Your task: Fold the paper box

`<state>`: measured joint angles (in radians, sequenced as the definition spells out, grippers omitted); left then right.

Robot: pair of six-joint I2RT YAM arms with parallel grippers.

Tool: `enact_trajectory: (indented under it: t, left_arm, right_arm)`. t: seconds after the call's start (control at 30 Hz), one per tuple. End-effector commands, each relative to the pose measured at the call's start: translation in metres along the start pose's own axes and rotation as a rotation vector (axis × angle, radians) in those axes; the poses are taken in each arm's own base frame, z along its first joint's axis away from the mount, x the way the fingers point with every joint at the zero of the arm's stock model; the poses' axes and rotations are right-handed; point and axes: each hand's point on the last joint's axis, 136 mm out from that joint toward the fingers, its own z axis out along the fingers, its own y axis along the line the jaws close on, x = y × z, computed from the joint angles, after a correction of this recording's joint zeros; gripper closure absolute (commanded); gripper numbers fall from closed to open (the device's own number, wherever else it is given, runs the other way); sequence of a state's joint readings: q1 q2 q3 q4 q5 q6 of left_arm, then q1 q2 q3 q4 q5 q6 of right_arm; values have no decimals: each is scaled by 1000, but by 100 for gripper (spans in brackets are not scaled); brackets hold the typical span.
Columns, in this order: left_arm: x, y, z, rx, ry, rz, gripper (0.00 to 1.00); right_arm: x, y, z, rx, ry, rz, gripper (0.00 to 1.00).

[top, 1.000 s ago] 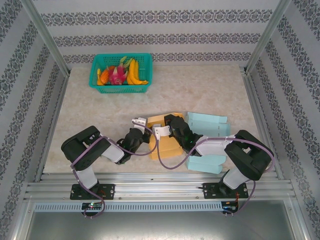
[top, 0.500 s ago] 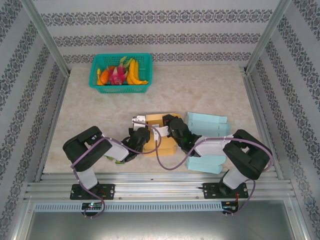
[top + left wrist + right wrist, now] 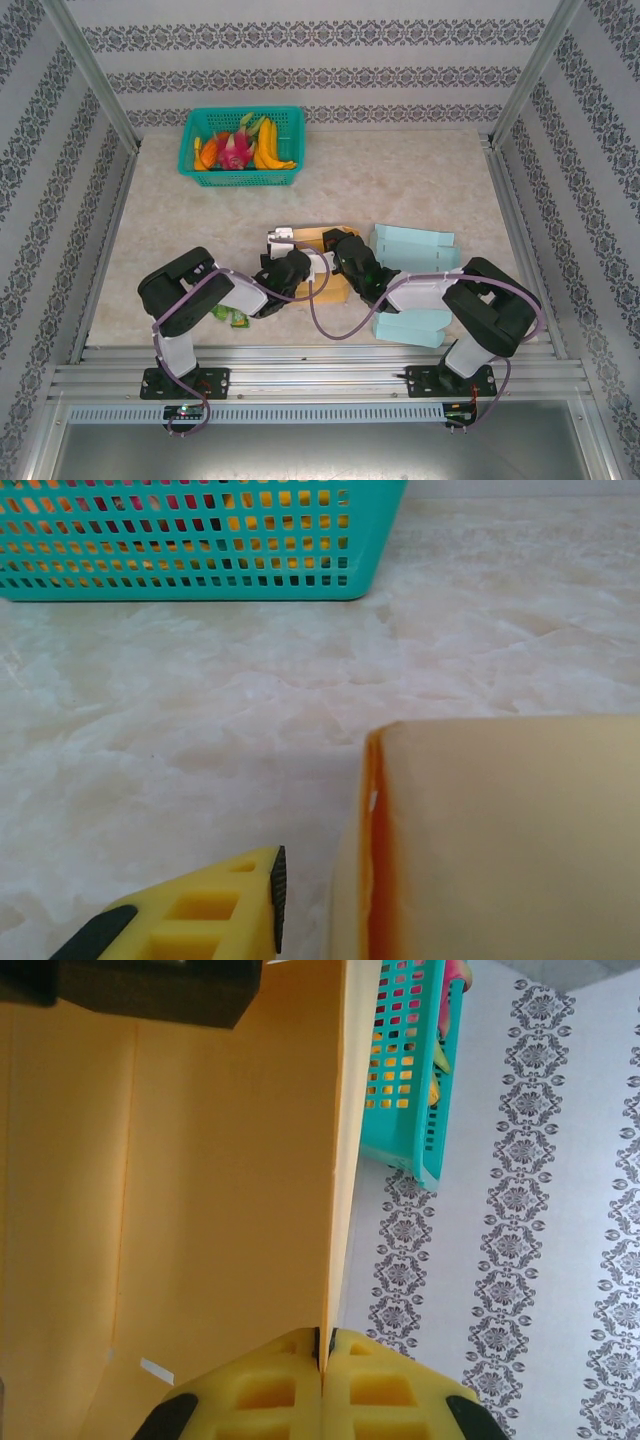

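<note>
Right fingers [image 3: 385, 1390] pinch paper box [image 3: 200, 1210], mostly hidden

Patterned wallpaper walls [image 3: 320, 75], pale marbled tabletop [image 3: 400, 180], aluminium frame rails [image 3: 320, 380].

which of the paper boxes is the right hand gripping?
The orange box, the only one of that colour: the right hand is pinched shut on its edge. The pale blue boxes lie further right, ungripped.
</note>
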<state>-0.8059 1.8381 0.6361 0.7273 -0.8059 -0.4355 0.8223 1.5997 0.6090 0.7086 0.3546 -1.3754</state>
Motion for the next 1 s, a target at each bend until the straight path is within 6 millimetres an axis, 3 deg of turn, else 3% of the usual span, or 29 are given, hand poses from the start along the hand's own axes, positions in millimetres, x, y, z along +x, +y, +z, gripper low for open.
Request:
enact_trajectory:
  t: [0.0,0.13,0.27,0.4,0.7,0.97]
  left_arm:
    - [20,53,6,-230,39,77,77]
    - [20,54,6,-240,36,89,76]
    - [28,42,12,-159,49,56,52]
    - [38,32,19,-89,68,39,47]
    - [34,25,29,-109,37,29,47]
    - [51,55,39,-231,105,-22,66]
  right_arm:
    - [12,18,2,-57,64,-8,100]
    - [13,17,2,-56,66,3,100]
    - [12,17,2,-58,59,17,100]
    - [11,17,1,-60,56,22,100]
    - [10,18,1,-68,49,33,100]
    - [15,17,2,-66,65,44,100]
